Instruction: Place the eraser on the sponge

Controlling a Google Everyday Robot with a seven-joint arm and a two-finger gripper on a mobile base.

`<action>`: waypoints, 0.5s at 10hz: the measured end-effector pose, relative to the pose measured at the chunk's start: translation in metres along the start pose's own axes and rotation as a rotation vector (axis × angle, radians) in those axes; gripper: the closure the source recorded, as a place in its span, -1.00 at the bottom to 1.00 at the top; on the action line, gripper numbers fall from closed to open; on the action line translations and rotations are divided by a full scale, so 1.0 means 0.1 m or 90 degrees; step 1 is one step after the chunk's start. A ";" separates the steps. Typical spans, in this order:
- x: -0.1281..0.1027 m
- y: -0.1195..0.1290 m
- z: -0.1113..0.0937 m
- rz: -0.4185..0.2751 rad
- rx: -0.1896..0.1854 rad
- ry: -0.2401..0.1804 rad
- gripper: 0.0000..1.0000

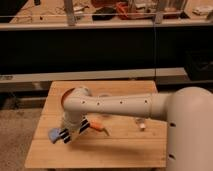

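The sponge (53,134), a small pale blue pad, lies near the left edge of the wooden table (125,150). My gripper (68,135), marked with black and white stripes, hangs low over the table, right against the sponge's right side. The white arm (120,104) reaches to it from the right across the table. The eraser is hidden; I cannot tell whether it is in the gripper.
An orange carrot (98,125) lies just right of the gripper. The arm's elbow covers most of an orange bowl (64,97) at the back left. A small pale object (141,126) lies right of centre. Behind the table runs a dark shelf unit (100,45).
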 end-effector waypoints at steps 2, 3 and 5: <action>0.03 -0.10 0.01 -0.001 0.006 0.010 1.00; -0.01 -0.15 0.04 -0.004 0.005 0.012 1.00; -0.15 -0.30 0.11 -0.012 0.002 0.020 1.00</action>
